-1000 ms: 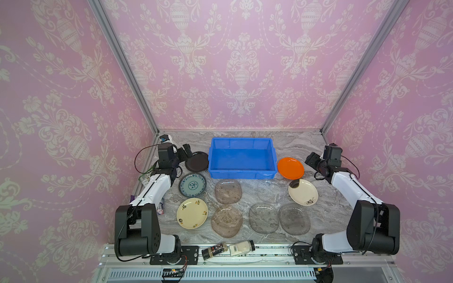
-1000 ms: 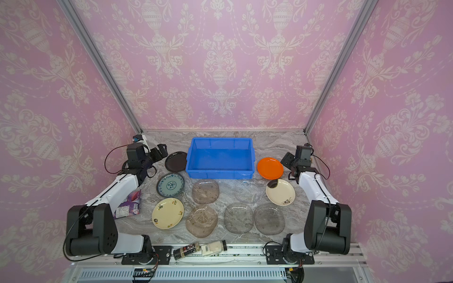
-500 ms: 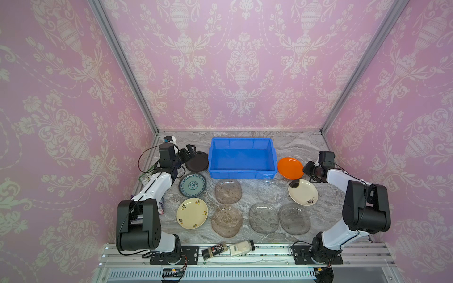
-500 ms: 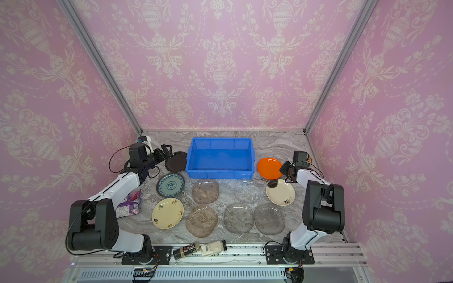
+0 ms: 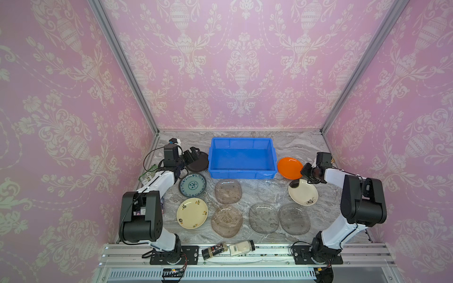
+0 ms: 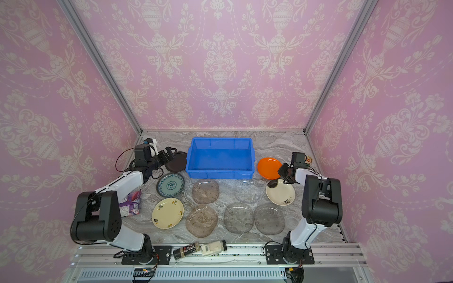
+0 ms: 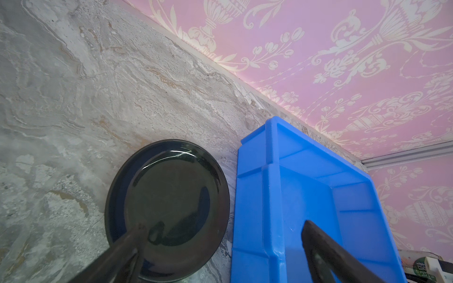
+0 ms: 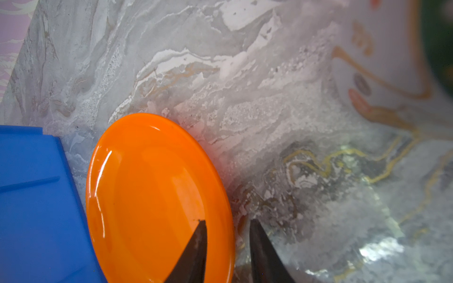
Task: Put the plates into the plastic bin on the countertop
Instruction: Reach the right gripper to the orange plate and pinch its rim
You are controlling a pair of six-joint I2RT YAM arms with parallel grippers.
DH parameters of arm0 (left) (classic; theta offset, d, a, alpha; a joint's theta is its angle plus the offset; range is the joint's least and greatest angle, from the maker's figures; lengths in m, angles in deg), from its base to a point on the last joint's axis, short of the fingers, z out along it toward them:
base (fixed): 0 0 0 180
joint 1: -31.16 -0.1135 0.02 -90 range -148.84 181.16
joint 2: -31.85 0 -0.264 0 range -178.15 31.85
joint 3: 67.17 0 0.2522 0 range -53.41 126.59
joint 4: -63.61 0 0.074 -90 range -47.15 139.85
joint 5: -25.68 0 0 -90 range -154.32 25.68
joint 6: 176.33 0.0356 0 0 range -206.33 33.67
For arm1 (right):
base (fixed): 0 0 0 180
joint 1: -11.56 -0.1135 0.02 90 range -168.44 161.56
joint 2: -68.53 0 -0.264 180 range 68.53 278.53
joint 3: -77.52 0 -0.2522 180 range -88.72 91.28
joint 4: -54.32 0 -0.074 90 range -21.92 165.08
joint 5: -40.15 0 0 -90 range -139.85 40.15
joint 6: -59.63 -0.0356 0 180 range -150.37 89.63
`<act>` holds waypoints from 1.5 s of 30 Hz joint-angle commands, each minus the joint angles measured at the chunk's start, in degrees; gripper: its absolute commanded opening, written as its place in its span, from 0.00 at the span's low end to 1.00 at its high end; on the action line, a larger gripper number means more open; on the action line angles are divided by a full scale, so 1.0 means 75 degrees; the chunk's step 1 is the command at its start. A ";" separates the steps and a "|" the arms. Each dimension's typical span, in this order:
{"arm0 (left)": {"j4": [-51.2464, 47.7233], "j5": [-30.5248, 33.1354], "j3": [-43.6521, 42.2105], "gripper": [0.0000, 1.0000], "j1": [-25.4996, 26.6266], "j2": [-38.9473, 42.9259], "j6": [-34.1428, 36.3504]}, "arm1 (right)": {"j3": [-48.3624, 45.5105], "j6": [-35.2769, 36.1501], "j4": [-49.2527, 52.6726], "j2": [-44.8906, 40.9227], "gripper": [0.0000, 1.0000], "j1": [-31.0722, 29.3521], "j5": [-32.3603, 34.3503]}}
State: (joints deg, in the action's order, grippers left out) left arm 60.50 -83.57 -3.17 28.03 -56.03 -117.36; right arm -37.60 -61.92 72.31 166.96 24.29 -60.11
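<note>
The blue plastic bin (image 5: 242,174) stands empty at the back of the marbled countertop (image 5: 299,147). My right gripper (image 8: 226,221) straddles the rim of the orange plate (image 8: 152,196), which lies flat right of the bin. One finger is over the plate and one is outside it, with a sliver of counter between. My left gripper (image 7: 224,225) is wide open, one finger over the black plate (image 7: 169,196) and the other over the bin's wall (image 7: 269,196). Teal (image 5: 192,184), cream (image 5: 192,213) (image 5: 304,194) and several translucent plates (image 5: 228,191) lie in front.
Two bottles (image 5: 228,248) lie on the front aluminium rail. A purple snack packet (image 6: 131,203) sits by the left arm. A green-and-white packet (image 5: 147,174) lies against the left wall. A small patterned cup (image 6: 307,160) stands behind the right wrist.
My right arm has folded in and brought its gripper down onto the orange plate's rim, and its jaws have narrowed. My left gripper has edged over the black plate, jaws as wide as before.
</note>
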 commanded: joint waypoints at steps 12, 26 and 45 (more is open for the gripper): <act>0.0243 -0.0250 0.0211 0.99 0.0089 -0.0269 -0.0119 | 0.0537 -0.0056 0.0355 0.0525 0.22 0.0032 -0.0220; 0.0243 -0.0221 0.0239 0.99 0.0082 -0.0332 -0.0046 | 0.0723 0.0003 0.0658 0.0695 0.14 0.0025 -0.0258; 0.0220 -0.0397 0.0291 0.99 0.0128 -0.0329 -0.0049 | 0.0485 -0.0064 0.0653 0.0050 0.00 0.0025 -0.0145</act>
State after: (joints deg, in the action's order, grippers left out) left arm 62.36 -84.75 -2.54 28.40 -57.93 -117.36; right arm -33.12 -61.99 74.56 169.30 24.29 -63.87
